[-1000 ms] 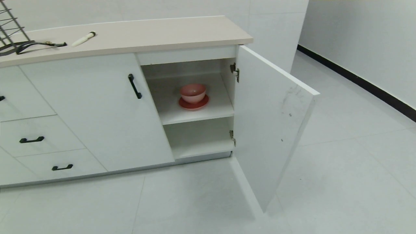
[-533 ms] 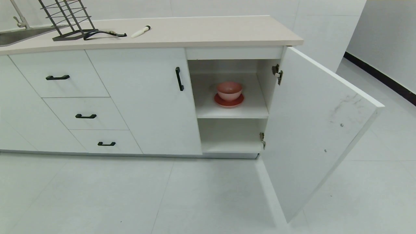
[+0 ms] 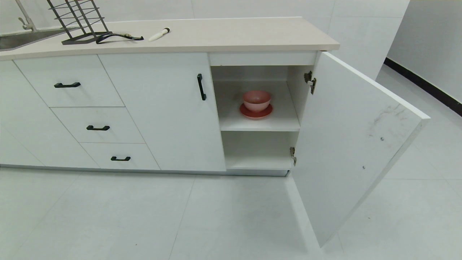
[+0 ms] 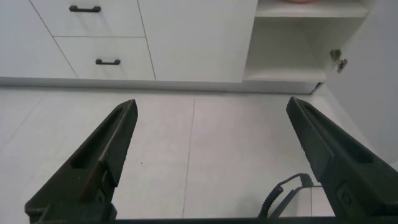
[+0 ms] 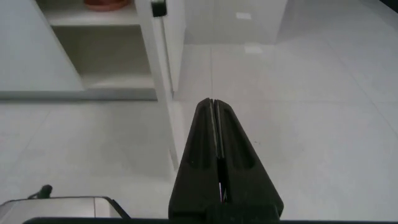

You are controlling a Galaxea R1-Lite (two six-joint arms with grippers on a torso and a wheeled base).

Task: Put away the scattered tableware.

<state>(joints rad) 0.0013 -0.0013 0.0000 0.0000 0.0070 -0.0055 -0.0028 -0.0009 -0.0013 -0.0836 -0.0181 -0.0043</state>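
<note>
A pink bowl (image 3: 256, 100) sits on a red plate (image 3: 256, 112) on the upper shelf of the open cabinet (image 3: 260, 124). The plate's edge (image 5: 104, 5) also shows in the right wrist view. A white-handled utensil (image 3: 159, 34) lies on the countertop (image 3: 231, 34) beside a black wire rack (image 3: 77, 21). My left gripper (image 4: 211, 118) hangs open above the floor, well short of the cabinet, nothing between its fingers. My right gripper (image 5: 216, 109) is shut and empty, high above the floor near the open door's edge (image 5: 163, 74).
The cabinet door (image 3: 357, 144) swings wide open to the right, jutting into the floor space. Left of it are a closed door with a black handle (image 3: 201, 86) and three drawers (image 3: 97, 124). A sink (image 3: 21, 38) sits at the counter's far left.
The head camera has swung left, bringing the drawers, rack and sink into view. The bowl, plate and door stay where they were.
</note>
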